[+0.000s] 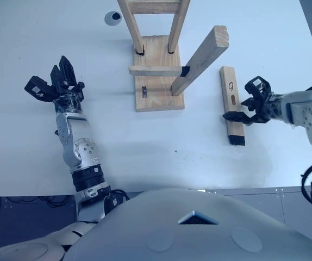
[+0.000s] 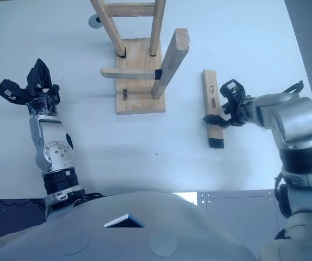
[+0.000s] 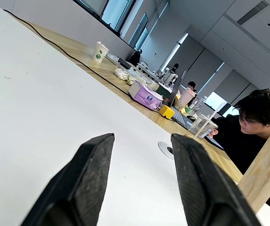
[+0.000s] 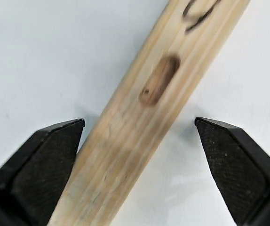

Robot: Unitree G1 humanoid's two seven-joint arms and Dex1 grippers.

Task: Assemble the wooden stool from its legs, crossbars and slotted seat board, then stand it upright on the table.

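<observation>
My right gripper (image 4: 139,123) astride the loose leg (image 1: 231,89), beside the part-built stool.

On the white table (image 1: 145,147) I see the seat board (image 1: 158,100) lying flat. Two joined legs (image 1: 131,24) stand at its far end, a third leg (image 1: 199,60) leans in its slot, and a crossbar (image 1: 153,70) juts from it. A round port (image 1: 112,18) lies beyond. My right arm comes in from the right, fingers spread wide either side of the loose leg, gripping nothing. That leg lies flat to the right of the board and apart from it, long axis running away from me, dark end nearest. My left gripper (image 1: 50,81) sits well to the left, spread and empty.
</observation>
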